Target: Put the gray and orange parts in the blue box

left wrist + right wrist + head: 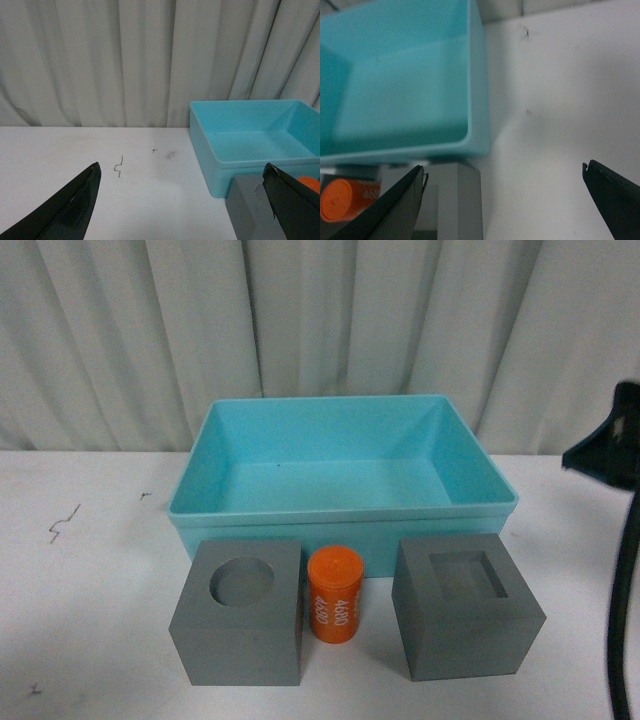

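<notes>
Front view: all three parts sat on the white table (pixel 90 580) in a row just in front of the blue box (pixel 340 512). Nothing was in the box. The round-recess cube (pixel 240 625) was left, the orange cylinder (pixel 335 595) stood upright in the middle, just beside that cube (contact not clear), and the square-recess cube (pixel 465 615) was right, apart from the cylinder.

Left gripper (pixel 180 210): jaws wide apart, holding nothing. Its fingers (pixel 65 210) framed bare table. The round-recess cube (pixel 245 210) sat toward one finger's side and was partly hidden by that finger. Past it, a sliver of the orange cylinder (pixel 312 184) showed at the frame edge. The blue box (pixel 220 160) lay just beyond the cube.

Right gripper (pixel 502 200): jaws also wide apart, holding nothing, looking down. The square-recess cube (pixel 460 200) lay off-centre between the fingers (pixel 615 197), close to the other finger. The orange cylinder (pixel 345 200) was outside the gap, beyond that finger. A corner of the blue box (pixel 477 100) was just ahead.

View differences: only the front view showed both recesses and the full "4680" print. Neither wrist view showed a recess clearly. The front view caught only a dark piece of the right gripper (pixel 612 440) at the edge, with a pointed finger in view. The left wrist view showed a scratch mark (pixel 119 167) on the table and the curtain (pixel 125 60) behind it.
</notes>
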